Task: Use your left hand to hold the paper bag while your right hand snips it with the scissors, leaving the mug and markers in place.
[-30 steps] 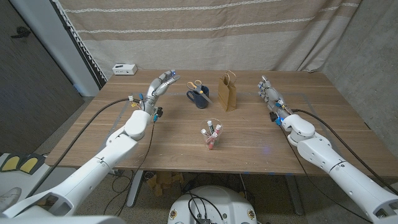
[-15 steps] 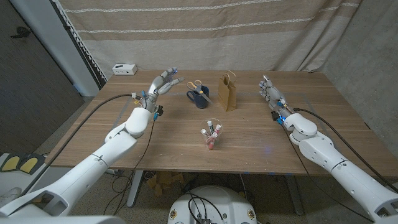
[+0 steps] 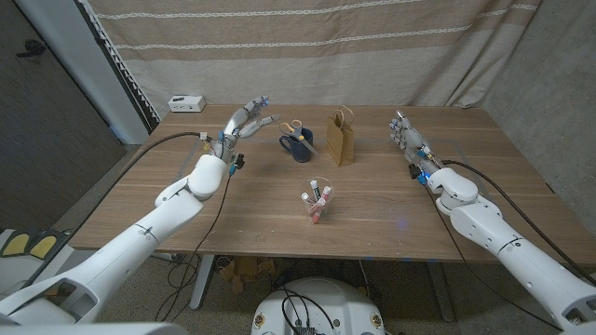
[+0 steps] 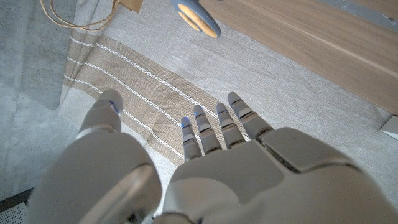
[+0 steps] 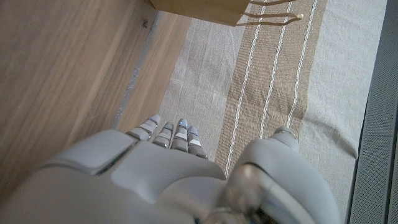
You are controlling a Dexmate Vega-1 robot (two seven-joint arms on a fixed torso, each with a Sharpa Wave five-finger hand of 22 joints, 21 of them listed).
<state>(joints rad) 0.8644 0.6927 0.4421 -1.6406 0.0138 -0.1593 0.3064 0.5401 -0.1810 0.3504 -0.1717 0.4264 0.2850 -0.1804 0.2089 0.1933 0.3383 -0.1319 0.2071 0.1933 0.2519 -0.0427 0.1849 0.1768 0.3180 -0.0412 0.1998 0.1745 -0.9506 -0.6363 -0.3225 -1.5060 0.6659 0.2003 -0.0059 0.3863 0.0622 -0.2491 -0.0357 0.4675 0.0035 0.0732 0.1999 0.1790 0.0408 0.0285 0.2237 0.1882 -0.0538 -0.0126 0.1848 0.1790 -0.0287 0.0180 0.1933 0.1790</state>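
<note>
Starting at the far left corner of the tabletop [image 3: 186,200], you have one small white box [image 3: 186,102] near the curtain. Next comes your left hand [image 3: 248,120], raised above the wood with its fingers spread and nothing in them; the left wrist view shows the same splayed fingers [image 4: 219,124] against the striped curtain [image 4: 143,87]. Just to its right stands one dark blue mug [image 3: 299,147], and the one pair of scissors [image 3: 292,127] sits upright in it, its yellow and grey handles sticking out at the top. Nearer you, in the middle of the tabletop, one clear cup [image 3: 317,209] holds the markers [image 3: 318,195]; you cannot count them reliably at this size. Beside the mug, one brown paper bag [image 3: 340,138] stands upright with its handles up, apart from both hands. Well to the right, your right hand [image 3: 407,141] is open and empty, fingers loosely extended.
</note>
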